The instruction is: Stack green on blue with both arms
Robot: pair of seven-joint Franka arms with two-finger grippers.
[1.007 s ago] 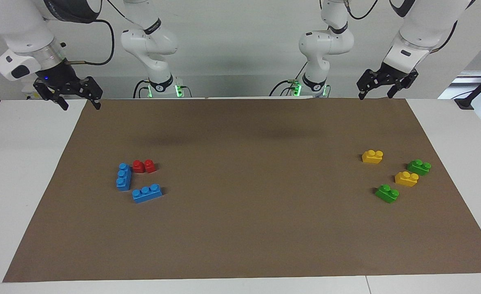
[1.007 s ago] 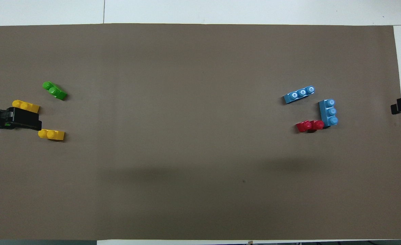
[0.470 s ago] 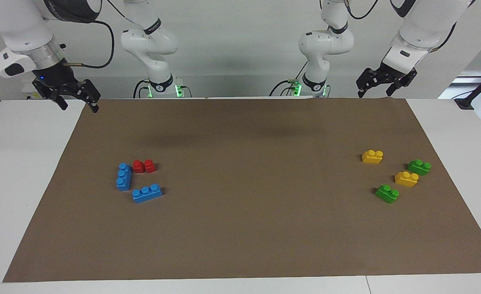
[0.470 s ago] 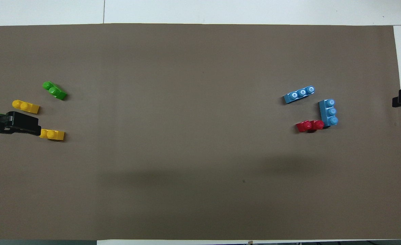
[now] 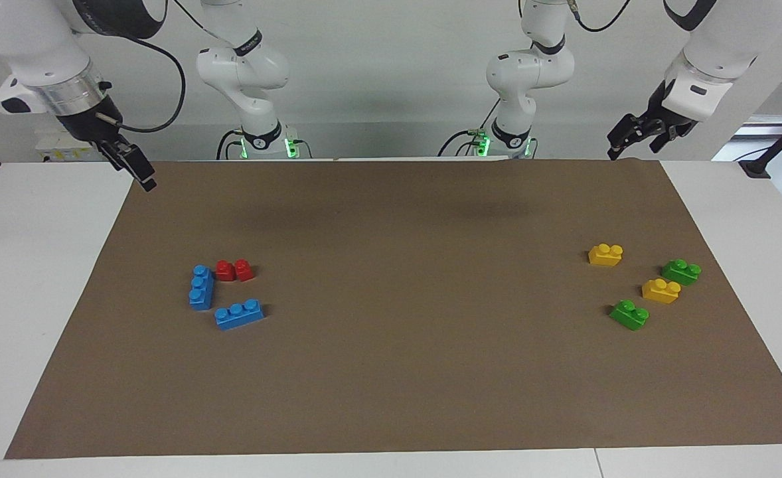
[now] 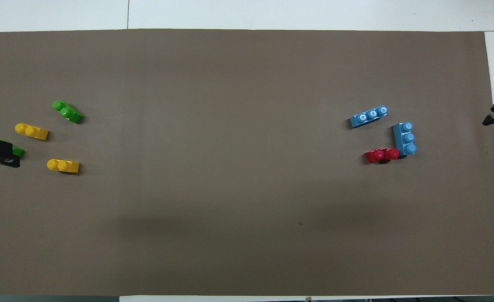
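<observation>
Green brick [image 5: 629, 315] — no legible markings

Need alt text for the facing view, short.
Two white robot arms hang raised over the robots' edge of a brown mat, holding nothing: left gripper, right gripper. Toward the right arm's end lie two long blue plastic bricks and a red brick; toward the left arm's, two green and two yellow.
</observation>
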